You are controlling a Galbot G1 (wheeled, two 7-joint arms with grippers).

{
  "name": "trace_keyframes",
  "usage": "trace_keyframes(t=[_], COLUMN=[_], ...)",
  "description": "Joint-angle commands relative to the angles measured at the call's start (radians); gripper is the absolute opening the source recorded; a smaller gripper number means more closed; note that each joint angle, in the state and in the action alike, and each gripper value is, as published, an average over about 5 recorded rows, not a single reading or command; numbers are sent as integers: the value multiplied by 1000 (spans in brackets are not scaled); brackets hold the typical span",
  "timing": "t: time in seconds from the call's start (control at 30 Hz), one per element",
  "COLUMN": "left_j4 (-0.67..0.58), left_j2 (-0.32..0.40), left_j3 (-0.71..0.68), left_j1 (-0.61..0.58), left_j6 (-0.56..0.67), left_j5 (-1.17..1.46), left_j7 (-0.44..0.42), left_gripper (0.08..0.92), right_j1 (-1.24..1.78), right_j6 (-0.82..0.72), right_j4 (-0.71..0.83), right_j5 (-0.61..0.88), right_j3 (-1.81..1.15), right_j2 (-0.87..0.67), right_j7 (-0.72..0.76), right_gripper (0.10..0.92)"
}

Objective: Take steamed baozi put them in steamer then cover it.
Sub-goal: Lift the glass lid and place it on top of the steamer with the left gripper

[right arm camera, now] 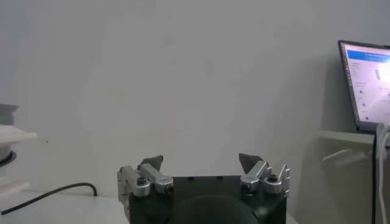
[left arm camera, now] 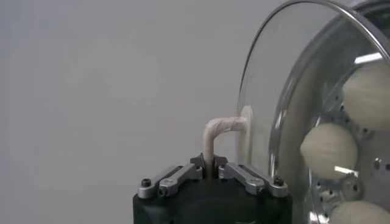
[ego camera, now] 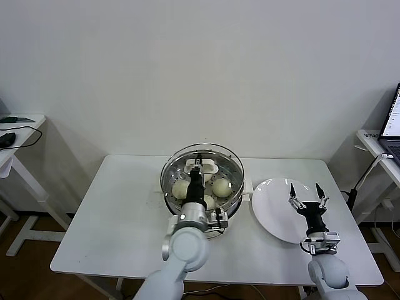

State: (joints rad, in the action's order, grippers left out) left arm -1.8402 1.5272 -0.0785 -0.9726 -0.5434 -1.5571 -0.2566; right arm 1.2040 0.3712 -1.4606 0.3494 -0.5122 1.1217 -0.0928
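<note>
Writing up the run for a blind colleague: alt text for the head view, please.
The left end effector is shut on the handle of the glass cover, which sits over the steamer holding steamed baozi on a white table. The right end effector hangs open above an empty white plate beside the steamer.

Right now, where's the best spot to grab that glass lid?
By its handle, from the side. The lid is a smooth glass dome with no other hold, and the handle arches up at its centre. The left gripper is shut on it that way.
</note>
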Motion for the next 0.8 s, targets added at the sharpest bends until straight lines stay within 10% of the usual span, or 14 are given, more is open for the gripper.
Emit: trace_keyframes(t=[0.03, 0.8], left_j4=[77, 132], left_j2=[46, 43], left_j3=[-33, -4], left_j1=[16, 34], left_j6=[8, 14], left_j5=[-134, -140], left_j7=[-23, -42], left_gripper=[195, 195], right_j1=[-3, -13], right_j6=[3, 23], right_j4=[9, 24], right_j5=[-1, -1], right_j3=[0, 3], right_j2=[2, 6], right_j7=[2, 6], right_gripper=[823, 823])
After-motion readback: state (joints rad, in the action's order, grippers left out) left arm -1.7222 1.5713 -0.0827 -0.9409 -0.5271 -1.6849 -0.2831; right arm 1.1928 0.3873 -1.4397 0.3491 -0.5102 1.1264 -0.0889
